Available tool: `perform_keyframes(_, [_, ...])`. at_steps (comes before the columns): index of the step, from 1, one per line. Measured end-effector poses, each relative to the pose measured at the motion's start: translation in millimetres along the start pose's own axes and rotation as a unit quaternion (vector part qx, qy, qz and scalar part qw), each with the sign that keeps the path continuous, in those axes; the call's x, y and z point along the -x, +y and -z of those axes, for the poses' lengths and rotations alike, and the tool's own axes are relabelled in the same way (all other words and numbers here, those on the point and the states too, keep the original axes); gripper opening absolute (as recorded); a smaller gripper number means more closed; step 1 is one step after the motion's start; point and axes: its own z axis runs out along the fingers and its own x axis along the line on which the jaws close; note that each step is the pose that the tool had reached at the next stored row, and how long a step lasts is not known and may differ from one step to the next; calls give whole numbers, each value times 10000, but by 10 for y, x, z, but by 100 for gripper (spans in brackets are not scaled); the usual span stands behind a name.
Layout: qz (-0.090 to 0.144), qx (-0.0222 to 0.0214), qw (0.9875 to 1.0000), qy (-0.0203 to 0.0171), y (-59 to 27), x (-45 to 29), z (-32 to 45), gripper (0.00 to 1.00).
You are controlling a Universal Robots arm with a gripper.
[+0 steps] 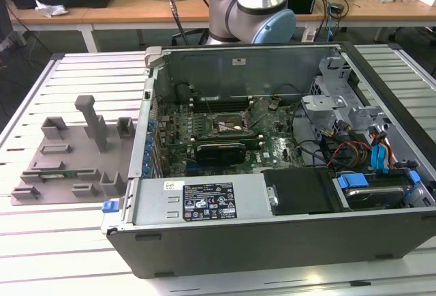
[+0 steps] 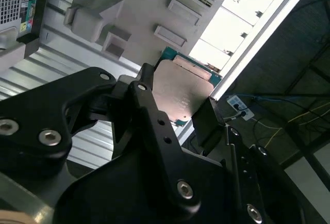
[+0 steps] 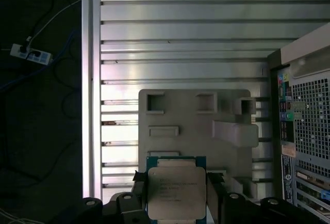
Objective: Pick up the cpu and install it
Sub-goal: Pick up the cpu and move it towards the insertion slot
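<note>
The fingers (image 2: 149, 110) clamped the square cpu (image 2: 183, 92) by opposite edges, its metal top facing both wrist cameras. In the exterior view, the tray (image 1: 68, 163) lay at the case's (image 1: 204, 248) nine o'clock.

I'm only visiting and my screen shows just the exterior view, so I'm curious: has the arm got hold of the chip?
Observer: Yes. In both wrist views the small flat square cpu with the silver-grey metal top is clamped between the black fingers.
Operator: Is it lying on something?
Observer: No. In the first wrist view it is held up in the air, with the grey moulded plastic tray with upright posts lying below it and apart from it.
Operator: Is the chip all metal?
Observer: No. In the second wrist view a thin blue-green rim shows along the edge of the metal top.
</note>
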Motion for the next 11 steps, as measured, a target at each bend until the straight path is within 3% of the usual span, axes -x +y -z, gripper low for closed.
perform_keyframes(2, [0,0,10000,0,0,0,1,55])
perform_keyframes(7, [0,0,10000,1,2,77,0,55])
perform_keyframes(11, [0,-1,10000,1,4,193,-2,55])
